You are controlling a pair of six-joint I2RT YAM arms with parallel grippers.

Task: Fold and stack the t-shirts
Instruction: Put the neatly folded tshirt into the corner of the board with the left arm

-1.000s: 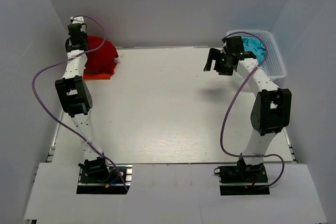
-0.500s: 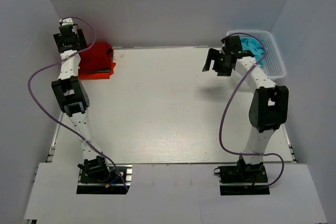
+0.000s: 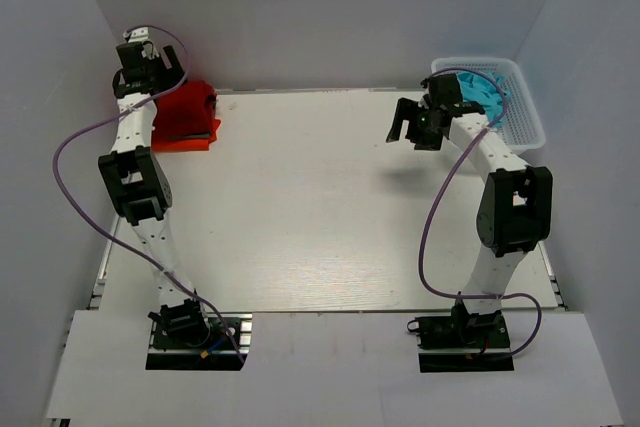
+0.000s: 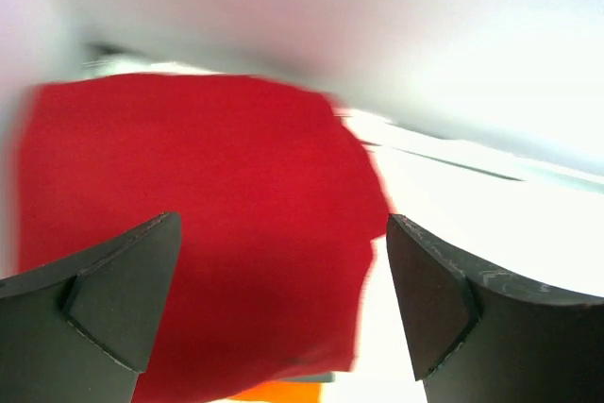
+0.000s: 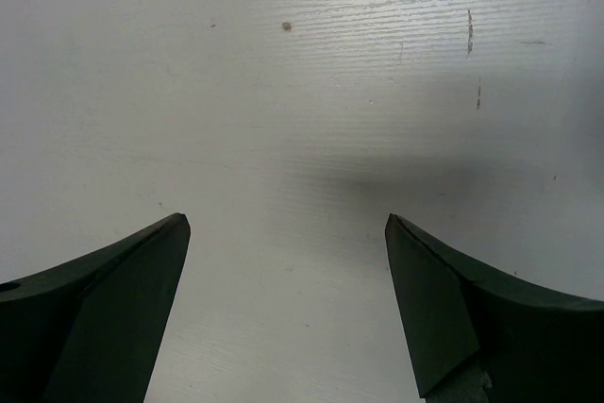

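Observation:
A dark red t-shirt (image 3: 186, 110) lies folded on top of a bright orange t-shirt (image 3: 190, 144) at the table's far left corner. In the left wrist view the red cloth (image 4: 189, 224) fills the space below the fingers, with an orange edge (image 4: 283, 392) showing under it. My left gripper (image 3: 148, 72) (image 4: 283, 233) hangs open above and behind the stack, holding nothing. Turquoise t-shirts (image 3: 486, 93) lie bunched in the white basket (image 3: 526, 117) at the far right. My right gripper (image 3: 408, 127) (image 5: 288, 224) hovers open over bare table, left of the basket.
White walls close in the table at the back and on both sides. The left arm's purple cable (image 3: 75, 147) loops out toward the left wall. The right arm's cable (image 3: 432, 227) hangs over the table's right part.
The left gripper has opened and let go of the red t-shirt. The red t-shirt has settled flatter on the stack. The right arm has barely moved.

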